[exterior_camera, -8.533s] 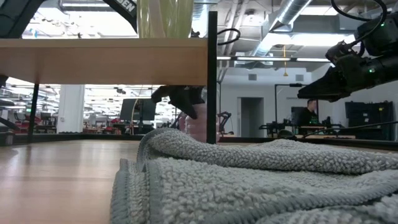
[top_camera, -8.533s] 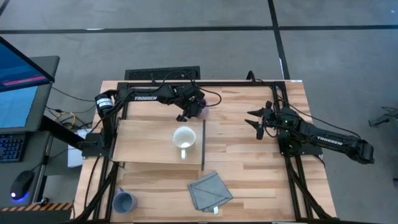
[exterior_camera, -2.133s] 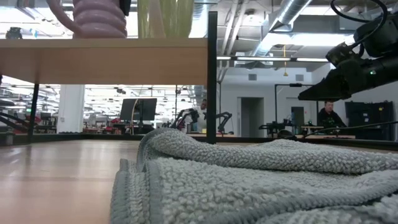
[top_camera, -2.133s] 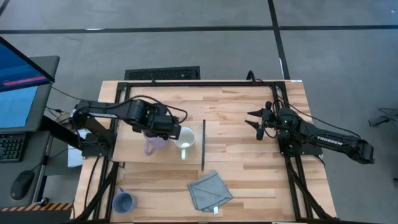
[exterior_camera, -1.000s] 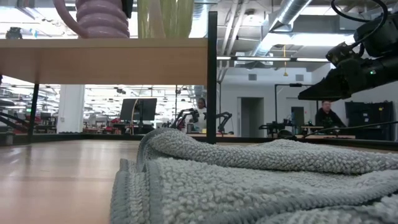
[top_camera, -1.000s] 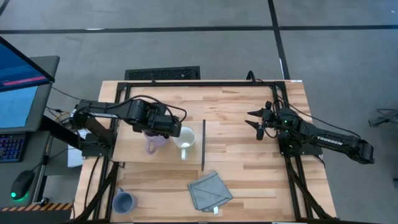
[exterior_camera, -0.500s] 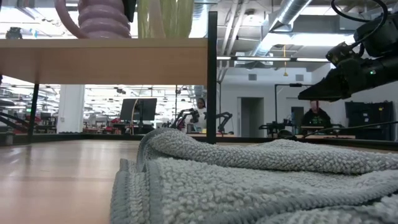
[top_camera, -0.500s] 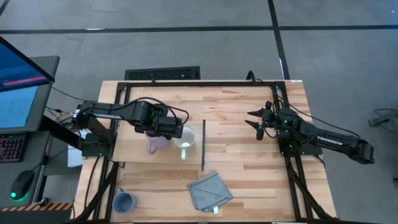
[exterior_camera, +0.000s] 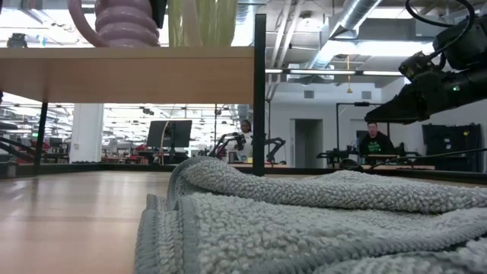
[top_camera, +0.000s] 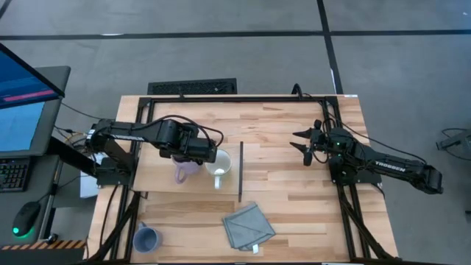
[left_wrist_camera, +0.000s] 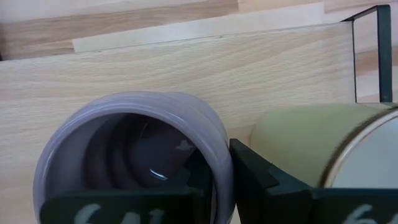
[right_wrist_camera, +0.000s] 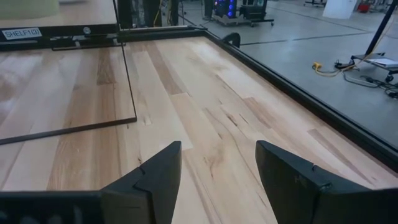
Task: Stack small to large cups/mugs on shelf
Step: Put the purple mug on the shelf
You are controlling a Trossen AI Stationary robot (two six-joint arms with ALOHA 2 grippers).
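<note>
The purple mug [top_camera: 182, 169] stands upright on the light wood shelf [top_camera: 158, 184], handle toward the near edge, with my left gripper [top_camera: 195, 152] shut on its rim. The white mug [top_camera: 218, 165] stands on the shelf close beside it, next to the dark upright panel [top_camera: 241, 171]. In the low view the purple mug [exterior_camera: 122, 23] and the white mug [exterior_camera: 202, 21] show on the shelf top [exterior_camera: 114, 72]. The blue-grey mug [top_camera: 147, 238] stands on the table's near left corner. My right gripper [top_camera: 303, 143] hovers open and empty right of the shelf. My left gripper pinches the purple mug's wall at the rim [left_wrist_camera: 222, 163], on the side facing the white mug. One finger [left_wrist_camera: 199, 179] is inside the mug and the other [left_wrist_camera: 252, 175] outside, between the two mugs. The fingers come from above. The mug is upright, its base at the shelf top.
A grey-blue cloth [top_camera: 249, 226] lies folded on the table near the front edge, right of the blue-grey mug. The slatted wood table [top_camera: 294, 199] lies bare between the shelf panel and my right arm. A person [exterior_camera: 373, 141] shows in the room far behind.
</note>
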